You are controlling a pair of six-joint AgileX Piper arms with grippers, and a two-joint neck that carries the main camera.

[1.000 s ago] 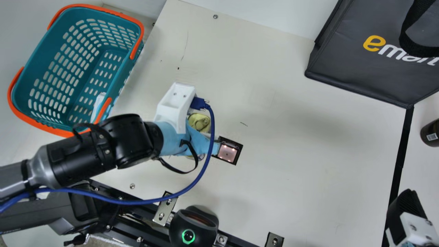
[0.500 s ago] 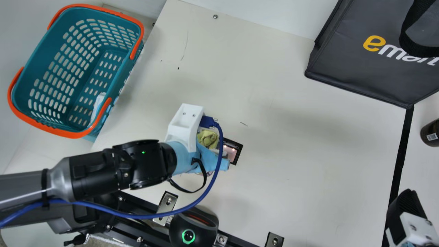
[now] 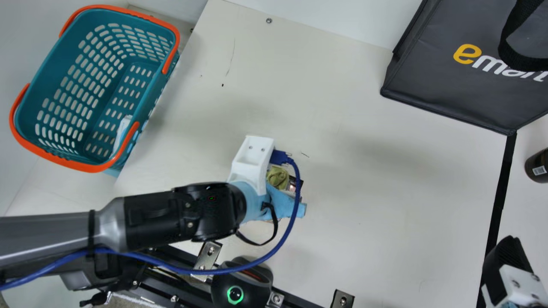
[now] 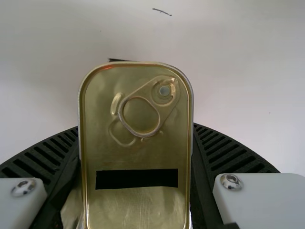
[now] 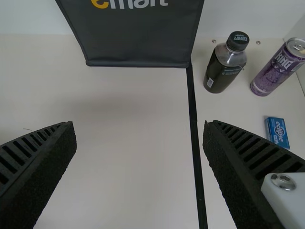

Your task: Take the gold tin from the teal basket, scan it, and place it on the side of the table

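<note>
Gold tin [image 3: 278, 177] is pinched in the left gripper [image 3: 283, 203], whose black ribbed fingers press its two long sides in the left wrist view. The lid, with its ring pull [image 4: 140, 114] and a black strip [image 4: 137, 179] across it, faces that wrist camera. In the main view, the tin is out of the teal basket [image 3: 51, 72] and above the left half of the table [image 3: 385, 192], toward the near edge, partly covering the dark-framed scanning window [image 3: 293, 187]. I cannot tell whether it touches the surface. The blue cable [image 3: 282, 244] loops past the gripper. The basket, orange-handled, stands at the table's left edge, a pale item [image 3: 122, 132] inside. A black scanner [image 3: 257, 280] with a green-ringed button sits at the near edge, beside a metal bracket [image 3: 206, 259]. The right gripper [image 3: 507, 265] is by the near right part of the table, at the black tape line [image 3: 501, 192]; its fingers are spread apart in the right wrist view. The dark bag [image 3: 445, 90] stands at the far edge, toward the right. Past the tape, on the right, are a dark bottle [image 3: 537, 164], a purple can [image 5: 277, 69] and a small blue box [image 5: 277, 132].
</note>
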